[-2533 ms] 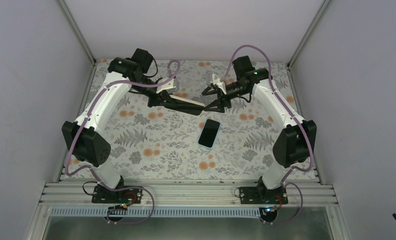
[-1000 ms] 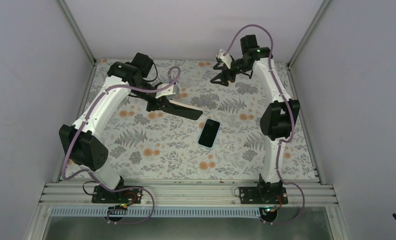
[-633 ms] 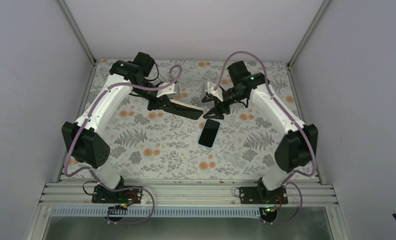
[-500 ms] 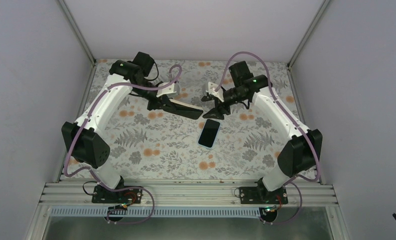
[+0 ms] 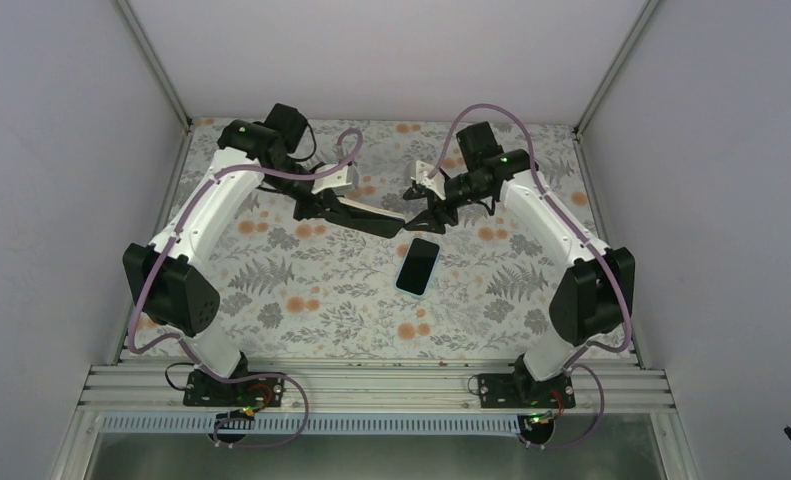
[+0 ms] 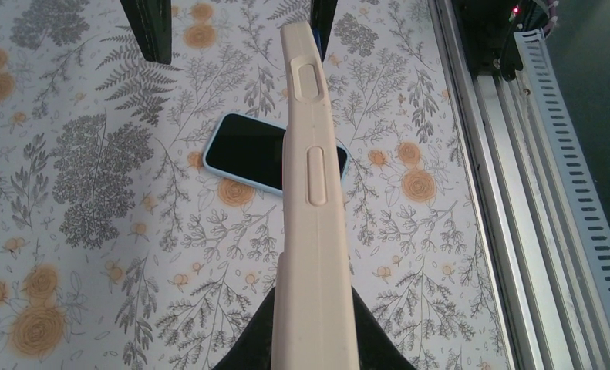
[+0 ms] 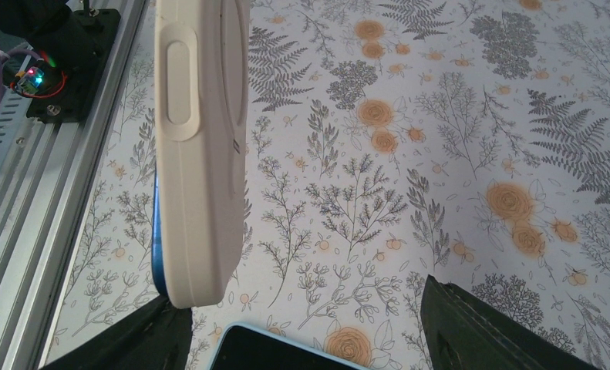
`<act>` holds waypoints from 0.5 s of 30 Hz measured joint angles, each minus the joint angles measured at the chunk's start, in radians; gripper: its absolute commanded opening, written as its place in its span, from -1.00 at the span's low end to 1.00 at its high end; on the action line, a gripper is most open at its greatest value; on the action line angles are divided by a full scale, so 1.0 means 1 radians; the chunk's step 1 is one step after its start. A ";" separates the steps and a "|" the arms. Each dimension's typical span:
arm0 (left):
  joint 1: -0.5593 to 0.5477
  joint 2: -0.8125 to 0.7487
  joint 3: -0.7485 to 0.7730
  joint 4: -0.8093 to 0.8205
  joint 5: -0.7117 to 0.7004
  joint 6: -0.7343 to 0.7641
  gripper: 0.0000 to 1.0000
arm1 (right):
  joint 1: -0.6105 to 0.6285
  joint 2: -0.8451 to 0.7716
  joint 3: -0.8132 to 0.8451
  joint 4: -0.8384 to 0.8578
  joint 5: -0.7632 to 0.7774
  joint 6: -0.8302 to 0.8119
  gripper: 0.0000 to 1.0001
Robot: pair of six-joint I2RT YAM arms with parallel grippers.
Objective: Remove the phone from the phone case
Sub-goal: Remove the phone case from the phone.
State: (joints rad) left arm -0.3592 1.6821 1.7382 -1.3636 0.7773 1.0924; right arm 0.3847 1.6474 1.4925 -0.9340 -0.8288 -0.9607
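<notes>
My left gripper [image 5: 318,206] is shut on one end of a beige phone case [image 5: 372,217], holding it edge-up above the table. In the left wrist view the case [image 6: 314,231] runs away from my gripper [image 6: 314,343], button bumps facing the camera. The right wrist view shows the case's free end [image 7: 197,169] with a blue edge along its left side, just inside my open right gripper [image 7: 309,339] and near its left finger [image 7: 132,343]. A phone [image 5: 418,266] with a dark screen and pale blue rim lies flat on the table below. My right gripper [image 5: 424,206] hovers at the case's tip.
A floral cloth [image 5: 301,300] covers the table. Grey walls close in the left, right and back sides. An aluminium rail [image 5: 371,385] with both arm bases runs along the near edge.
The right arm swung down from the back of the table to the free end of the case, and its jaws have narrowed slightly. The left arm and the lying phone have not moved.
</notes>
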 measured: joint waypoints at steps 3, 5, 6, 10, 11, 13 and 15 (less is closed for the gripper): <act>0.002 0.000 0.000 0.001 -0.003 0.000 -0.95 | 0.000 0.011 0.009 0.000 0.000 0.001 0.50; 0.005 0.000 0.000 0.002 -0.008 0.000 -0.95 | 0.000 0.022 0.014 0.004 -0.002 0.003 0.48; 0.005 0.000 0.000 0.002 -0.011 0.000 -0.95 | 0.000 0.027 0.016 0.005 -0.002 0.004 0.48; 0.006 0.000 0.000 0.008 -0.018 0.000 -0.95 | -0.001 0.031 0.020 0.012 0.001 0.012 0.45; 0.007 0.000 0.000 0.011 -0.018 0.000 -0.95 | -0.002 0.031 0.023 0.015 0.004 0.015 0.44; 0.009 0.000 0.000 0.018 -0.017 0.000 -0.95 | -0.005 0.031 0.025 0.019 0.006 0.020 0.42; 0.010 0.000 0.000 0.027 -0.017 0.000 -0.95 | -0.008 0.031 0.031 0.023 0.011 0.026 0.41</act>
State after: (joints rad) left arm -0.3496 1.6821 1.7382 -1.3365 0.7601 1.0920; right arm 0.3763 1.6787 1.5230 -0.9108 -0.8181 -0.9344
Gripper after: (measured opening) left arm 0.115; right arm 0.713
